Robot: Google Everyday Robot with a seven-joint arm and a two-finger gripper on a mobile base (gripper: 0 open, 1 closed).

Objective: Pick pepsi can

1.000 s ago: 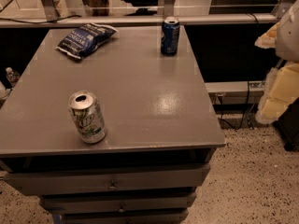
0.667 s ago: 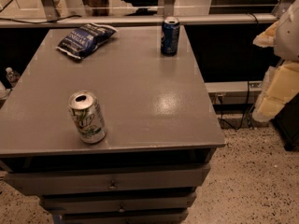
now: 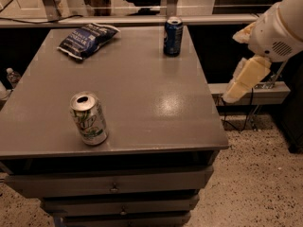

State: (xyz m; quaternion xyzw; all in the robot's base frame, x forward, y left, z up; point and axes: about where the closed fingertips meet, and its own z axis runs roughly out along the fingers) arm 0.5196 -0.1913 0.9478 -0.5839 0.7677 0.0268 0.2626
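Note:
The pepsi can (image 3: 173,36), dark blue with a silver top rim, stands upright at the far right edge of the grey table (image 3: 142,93). My gripper (image 3: 235,63) hangs in the air off the table's right side, to the right of the can and nearer the camera, well apart from it. Its two cream fingers (image 3: 246,77) stand apart, open and empty. The white arm reaches in from the upper right.
A silver-white can with green lettering (image 3: 89,118) stands upright near the table's front left. A flat dark blue snack bag (image 3: 86,39) lies at the far left. Drawers sit below the tabletop. A ledge with cables runs to the right, over speckled floor.
My gripper has moved left and a little up, closer to the table's right edge. The cans and the bag have not moved.

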